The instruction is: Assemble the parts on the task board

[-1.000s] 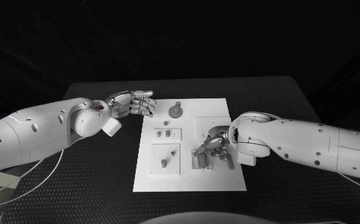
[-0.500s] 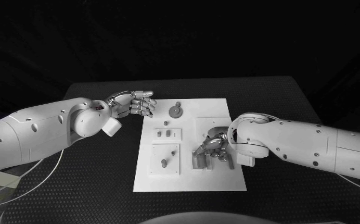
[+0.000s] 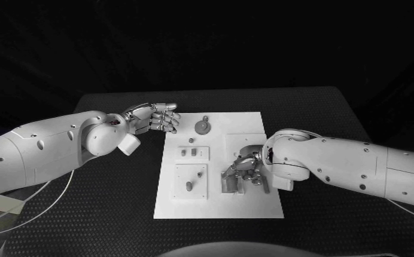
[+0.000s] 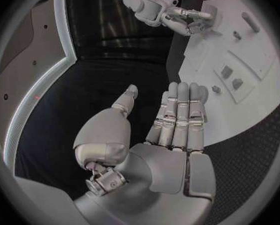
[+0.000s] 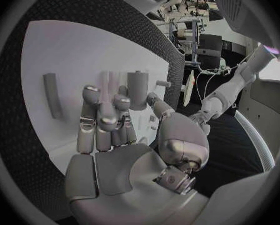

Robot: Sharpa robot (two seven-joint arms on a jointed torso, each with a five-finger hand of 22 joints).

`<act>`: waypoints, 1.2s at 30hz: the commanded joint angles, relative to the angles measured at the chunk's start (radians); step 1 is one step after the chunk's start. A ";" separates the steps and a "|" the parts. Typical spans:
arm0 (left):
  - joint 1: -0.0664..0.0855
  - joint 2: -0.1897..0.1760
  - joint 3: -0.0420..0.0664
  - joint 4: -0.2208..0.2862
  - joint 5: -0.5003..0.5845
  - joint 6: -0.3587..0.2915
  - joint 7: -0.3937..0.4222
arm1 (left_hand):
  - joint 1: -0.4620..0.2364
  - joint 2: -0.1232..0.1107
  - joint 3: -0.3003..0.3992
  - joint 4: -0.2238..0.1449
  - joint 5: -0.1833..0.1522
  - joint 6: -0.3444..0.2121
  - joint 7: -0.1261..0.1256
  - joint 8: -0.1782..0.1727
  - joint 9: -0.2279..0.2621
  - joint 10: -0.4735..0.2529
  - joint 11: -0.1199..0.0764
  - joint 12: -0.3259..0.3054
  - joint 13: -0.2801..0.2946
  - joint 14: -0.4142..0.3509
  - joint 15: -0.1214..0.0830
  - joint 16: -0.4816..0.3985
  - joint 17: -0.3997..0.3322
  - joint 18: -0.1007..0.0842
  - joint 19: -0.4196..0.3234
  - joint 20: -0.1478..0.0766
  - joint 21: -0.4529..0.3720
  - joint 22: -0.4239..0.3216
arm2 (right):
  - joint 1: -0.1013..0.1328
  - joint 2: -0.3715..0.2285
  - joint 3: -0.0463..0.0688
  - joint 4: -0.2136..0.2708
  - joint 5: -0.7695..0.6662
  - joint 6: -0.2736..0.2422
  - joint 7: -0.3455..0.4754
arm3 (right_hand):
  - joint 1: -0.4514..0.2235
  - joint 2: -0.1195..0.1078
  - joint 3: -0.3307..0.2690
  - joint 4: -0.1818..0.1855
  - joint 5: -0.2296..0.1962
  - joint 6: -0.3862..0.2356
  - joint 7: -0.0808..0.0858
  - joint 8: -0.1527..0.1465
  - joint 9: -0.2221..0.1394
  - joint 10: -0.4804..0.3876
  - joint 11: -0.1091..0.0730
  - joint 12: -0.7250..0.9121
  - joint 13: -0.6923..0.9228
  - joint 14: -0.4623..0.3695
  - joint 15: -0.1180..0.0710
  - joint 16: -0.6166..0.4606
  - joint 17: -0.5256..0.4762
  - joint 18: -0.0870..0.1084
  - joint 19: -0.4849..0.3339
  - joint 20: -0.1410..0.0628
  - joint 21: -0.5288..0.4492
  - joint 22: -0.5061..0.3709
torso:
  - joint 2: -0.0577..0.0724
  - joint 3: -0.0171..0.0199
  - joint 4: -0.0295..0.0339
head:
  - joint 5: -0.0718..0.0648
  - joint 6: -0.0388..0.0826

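Head view shows the task board (image 3: 250, 206) in the middle of the black table (image 3: 328, 107). The right hand (image 3: 247, 170) has slid a little to the left since a second ago, its fingers curled down over a grey part lying (image 3: 228, 182) on the board's right half; whether it grips that part, I cannot tell. The left hand (image 3: 154, 118) stays by the board's far-left corner, fingers straight and together, thumb apart, holding nothing. A round grey part (image 3: 202, 128) lies unmoved near the far edge.

My hands (image 3: 155, 118) are shiny silver metal on glossy white plastic arms (image 3: 52, 149). The table (image 3: 103, 209) is matt black with a rough weave; the board (image 3: 246, 206) is smooth matt white.
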 commanded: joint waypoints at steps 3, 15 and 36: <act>0.001 0.000 0.001 0.003 -0.001 0.012 0.005 | -0.007 0.000 0.004 0.003 -0.001 -0.002 -0.002 0.006 0.002 -0.003 -0.001 0.000 0.001 -0.007 0.000 -0.002 0.000 0.001 -0.007 -0.003 -0.003 0.001 | -0.003 0.001 -0.001 -0.003 0.003 0.020 0.003 | -0.002 -0.005 -0.001 0.003 -0.003 0.000 0.006 -0.004 -0.001 -0.003 0.002 -0.004 -0.001 -0.006 -0.001 -0.003 -0.001 0.022 -0.005 0.001 -0.006 0.016 | 0.000 0.0000 0.0000 | 0.001 0.000; 0.001 0.000 0.001 0.003 -0.001 0.013 0.005 | -0.007 -0.001 0.005 0.001 -0.001 -0.005 0.000 0.004 0.001 -0.003 -0.002 0.000 0.001 -0.007 0.000 -0.002 0.000 0.001 -0.007 -0.003 -0.003 0.002 | -0.003 0.000 -0.002 -0.008 0.003 0.018 0.003 | -0.031 -0.147 0.082 0.088 -0.004 -0.018 0.012 -0.014 0.001 -0.017 0.008 -0.007 -0.001 -0.014 0.004 -0.013 0.000 0.023 -0.004 -0.006 -0.016 0.015 | 0.000 -0.0001 -0.0001 | 0.001 -0.001; 0.001 -0.001 0.000 -0.002 -0.002 0.016 0.002 | -0.006 -0.001 0.007 -0.001 -0.001 -0.005 0.000 0.004 0.001 -0.003 -0.002 0.000 0.002 -0.008 0.000 -0.002 0.000 0.002 -0.008 -0.003 -0.003 0.002 | -0.003 -0.043 -0.001 0.054 -0.128 0.044 0.040 | 0.074 -0.153 0.097 0.019 -0.004 -0.006 0.009 -0.002 0.018 -0.011 0.006 0.003 0.002 -0.007 0.003 -0.011 0.005 0.023 0.003 -0.005 -0.007 0.021 | 0.000 0.0007 0.0006 | 0.002 0.001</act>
